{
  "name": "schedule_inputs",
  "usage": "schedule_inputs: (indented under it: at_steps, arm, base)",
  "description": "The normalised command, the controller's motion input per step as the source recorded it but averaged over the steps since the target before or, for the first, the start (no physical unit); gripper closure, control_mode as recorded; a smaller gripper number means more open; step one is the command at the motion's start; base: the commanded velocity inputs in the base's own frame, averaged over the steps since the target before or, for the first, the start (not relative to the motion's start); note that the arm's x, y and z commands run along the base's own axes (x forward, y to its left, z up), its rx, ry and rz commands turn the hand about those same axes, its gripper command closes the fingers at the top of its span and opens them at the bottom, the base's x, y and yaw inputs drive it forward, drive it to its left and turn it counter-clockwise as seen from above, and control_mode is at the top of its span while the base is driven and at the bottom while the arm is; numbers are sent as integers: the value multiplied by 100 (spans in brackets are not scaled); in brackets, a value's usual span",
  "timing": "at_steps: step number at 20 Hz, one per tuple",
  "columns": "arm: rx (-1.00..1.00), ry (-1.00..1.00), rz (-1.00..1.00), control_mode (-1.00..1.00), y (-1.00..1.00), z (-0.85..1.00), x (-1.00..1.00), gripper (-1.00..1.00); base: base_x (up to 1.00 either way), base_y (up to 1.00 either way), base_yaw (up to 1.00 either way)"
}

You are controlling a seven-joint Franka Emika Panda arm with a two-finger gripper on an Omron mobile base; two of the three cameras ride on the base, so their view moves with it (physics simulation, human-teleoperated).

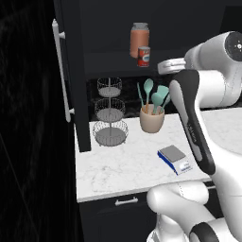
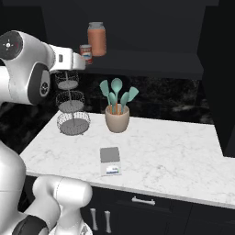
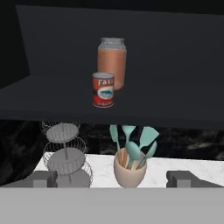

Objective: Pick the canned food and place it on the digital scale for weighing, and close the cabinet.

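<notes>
While our gripper (image 3: 112,178) hangs spread at six o'clock, we judge the can (image 3: 103,89) rigid, slick; clasp its middle.

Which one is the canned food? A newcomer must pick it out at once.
Look into the open black cabinet above the marble counter. On its dark shelf stand two containers. The canned food is the short red one with a white-patched label, in front of the taller orange-pink jar.

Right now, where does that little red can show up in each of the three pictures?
Left base view: red can on the dark shelf, upper middle.
Right base view: upper left, just past the arm.
Hand view: centre, at the shelf's front.
Shared landmark: the taller orange-pink jar right behind it.
</notes>
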Motion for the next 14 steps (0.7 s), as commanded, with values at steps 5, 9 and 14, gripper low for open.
schedule_inputs:
  at_steps: [5, 9, 14]
  arm:
    - [0, 0, 2, -100, 0, 23, 4, -100]
    - [0, -4, 0, -100, 1, 6, 13, -100]
    - [0, 3, 0, -100, 7, 4, 36, -100]
  base:
    - [0, 0, 0]
    - [0, 0, 0]
    - [0, 0, 0]
